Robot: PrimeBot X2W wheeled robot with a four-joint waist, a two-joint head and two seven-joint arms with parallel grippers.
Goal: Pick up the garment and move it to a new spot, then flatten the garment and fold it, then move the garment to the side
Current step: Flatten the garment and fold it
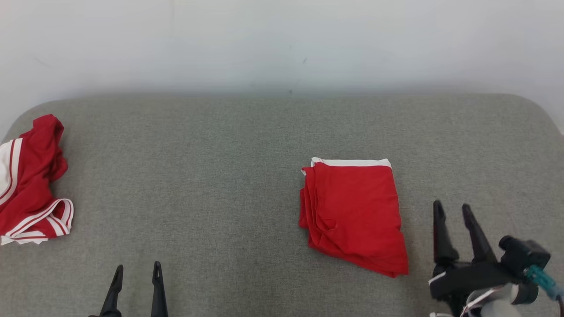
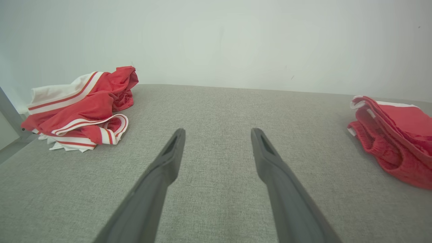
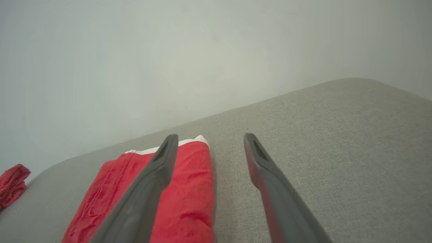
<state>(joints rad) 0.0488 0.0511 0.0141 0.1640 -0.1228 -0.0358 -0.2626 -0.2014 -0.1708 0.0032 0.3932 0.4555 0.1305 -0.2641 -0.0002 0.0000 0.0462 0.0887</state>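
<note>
A red garment [image 1: 354, 211] with a white band along its far edge lies folded into a compact stack on the grey surface, right of centre. In the right wrist view the folded garment [image 3: 182, 195] lies under and left of the left finger. My right gripper [image 1: 453, 210] stands open just right of it, above the surface, holding nothing. My left gripper [image 1: 137, 269] is open at the lower left, empty, far from the garment. The left wrist view shows the left gripper [image 2: 217, 135] over bare cloth surface, with the folded garment [image 2: 398, 135] at its right edge.
A crumpled red garment with white stripes [image 1: 28, 185] lies at the far left edge of the grey padded surface [image 1: 211, 167]; it shows too in the left wrist view [image 2: 81, 108]. A pale wall [image 1: 282, 39] runs behind the surface. Its far corners are rounded.
</note>
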